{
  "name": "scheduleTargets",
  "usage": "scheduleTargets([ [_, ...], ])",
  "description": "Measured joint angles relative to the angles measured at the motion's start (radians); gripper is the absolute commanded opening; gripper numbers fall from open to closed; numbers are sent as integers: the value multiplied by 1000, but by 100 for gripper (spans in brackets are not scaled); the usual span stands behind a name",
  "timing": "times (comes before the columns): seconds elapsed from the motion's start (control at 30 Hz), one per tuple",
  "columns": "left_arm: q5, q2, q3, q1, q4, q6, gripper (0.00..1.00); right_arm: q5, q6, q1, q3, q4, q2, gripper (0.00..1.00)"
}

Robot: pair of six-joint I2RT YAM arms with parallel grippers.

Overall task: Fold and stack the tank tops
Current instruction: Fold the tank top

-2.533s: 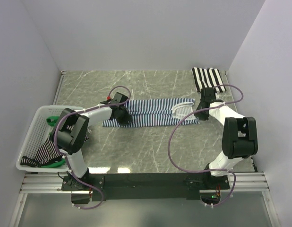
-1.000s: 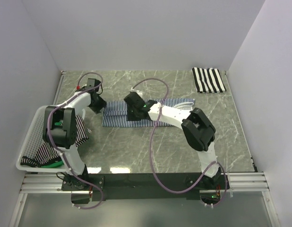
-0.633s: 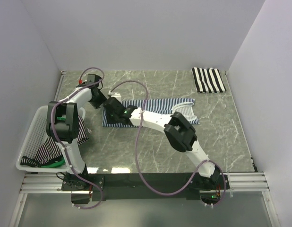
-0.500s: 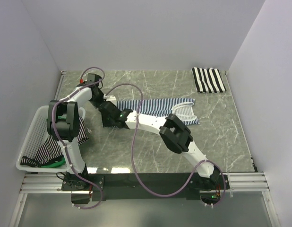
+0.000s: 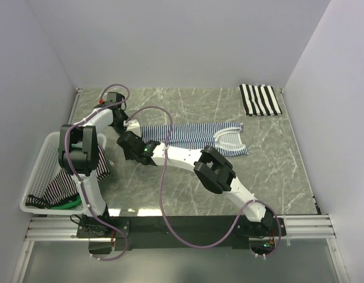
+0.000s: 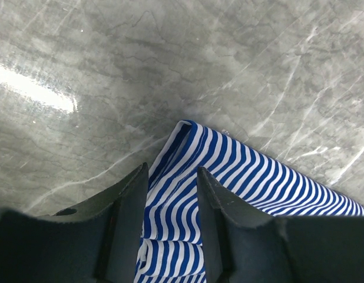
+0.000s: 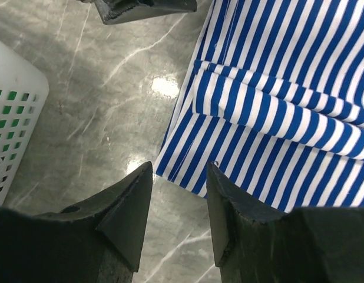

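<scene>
Since the earlier frames, the right gripper [image 7: 179,168] has swept leftward along the navy-and-white tank top [image 5: 194,134] to its near-left corner. At left, a white mesh basket [image 5: 35,177] at the tabletop [image 5: 188,183] edge holds more striped tank tops [image 5: 58,188]. Next, the left gripper [image 6: 172,171], jaws apart, straddles the far-left corner of the flat-lying cloth. The right gripper's jaws also stand apart, above the near-left corner. At centre, the navy-and-white tank top lies spread lengthwise. At far right, a folded black-and-white tank top [image 5: 260,99] rests in the back corner.
</scene>
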Motion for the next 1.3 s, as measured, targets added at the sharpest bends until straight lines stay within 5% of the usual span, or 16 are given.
scheduleTargets([
  [0.37, 17, 6, 3, 1, 3, 0, 43, 22, -29, 6, 21, 13, 58, 46],
  [0.43, 19, 16, 6, 1, 5, 0, 42, 23, -32, 6, 23, 11, 63, 38],
  [0.57, 26, 24, 6, 1, 4, -1, 40, 16, -30, 6, 19, 15, 63, 0],
  [0.93, 43, 19, -26, 1, 27, -22, 40, -89, -24, 8, -249, 107, -90, 0],
  [1.23, 103, -163, -261, -6, 70, -70, 44, -231, 8, 18, -785, 195, -450, 0],
  [1.3, 119, -223, -311, -11, 74, -74, 46, -243, 27, 27, -890, 201, -529, 6],
])
